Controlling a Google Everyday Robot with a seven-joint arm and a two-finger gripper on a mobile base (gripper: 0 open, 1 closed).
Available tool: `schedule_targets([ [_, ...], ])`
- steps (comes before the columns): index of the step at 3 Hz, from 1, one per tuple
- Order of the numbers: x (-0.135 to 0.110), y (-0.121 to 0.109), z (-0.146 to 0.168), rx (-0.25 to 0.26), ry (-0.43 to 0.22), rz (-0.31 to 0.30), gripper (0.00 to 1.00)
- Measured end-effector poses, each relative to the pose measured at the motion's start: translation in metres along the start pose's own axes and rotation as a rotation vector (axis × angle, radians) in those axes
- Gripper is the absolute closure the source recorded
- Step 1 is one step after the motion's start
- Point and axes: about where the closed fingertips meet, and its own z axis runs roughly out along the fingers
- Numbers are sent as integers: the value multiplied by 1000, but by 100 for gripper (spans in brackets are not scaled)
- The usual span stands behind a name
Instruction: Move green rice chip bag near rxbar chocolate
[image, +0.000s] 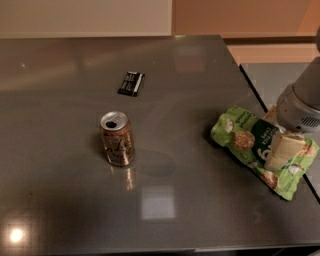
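The green rice chip bag (247, 141) lies flat near the table's right edge, its long side running toward the front right. The gripper (281, 152) comes down from the right onto the bag's middle, with a cream fingertip (280, 150) touching its top. The rxbar chocolate (131, 83), a small flat black wrapper with white markings, lies far off at the back centre-left of the table.
An orange-brown drink can (117, 138) stands upright left of centre, left of the bag and in front of the bar. The dark grey table (170, 200) ends just right of the bag. A second grey surface (270, 80) lies beyond the gap at right.
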Motion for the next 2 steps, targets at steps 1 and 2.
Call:
schedule_targets([
  [1,0,0,-2,0,0,0,83],
  [2,-1,0,-3,0,0,0,100],
])
